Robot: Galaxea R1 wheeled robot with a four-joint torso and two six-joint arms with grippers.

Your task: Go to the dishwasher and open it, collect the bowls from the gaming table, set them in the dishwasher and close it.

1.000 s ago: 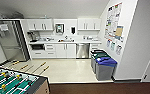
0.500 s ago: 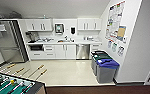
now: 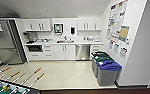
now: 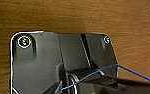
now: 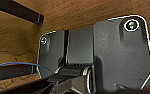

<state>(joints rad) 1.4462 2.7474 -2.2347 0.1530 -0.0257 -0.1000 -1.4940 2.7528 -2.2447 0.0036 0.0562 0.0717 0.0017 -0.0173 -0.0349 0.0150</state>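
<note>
The dishwasher (image 3: 82, 52) has a brushed steel front and sits under the white counter (image 3: 66, 43), right of the sink cabinets. Its door is shut. It stands across the pale floor, straight ahead of me at the far wall. The bowls are out of view, and the gaming table shows at the lower left. In both wrist views my arms' dark plates hang over brown wood-grain floor (image 4: 66, 15) (image 5: 78, 12), and the fingers cannot be made out.
Three waste bins (image 3: 106, 70) stand along the right wall, the nearest with a blue lid. A steel fridge (image 3: 6, 42) is at the far left. A green table-football table (image 3: 6, 88) with rods pokes in at the lower left. A dark step edge (image 3: 91, 91) runs just ahead.
The camera has advanced toward the kitchen. The table-football table has slid further out at the lower left, and the counter and bins show a little larger.
</note>
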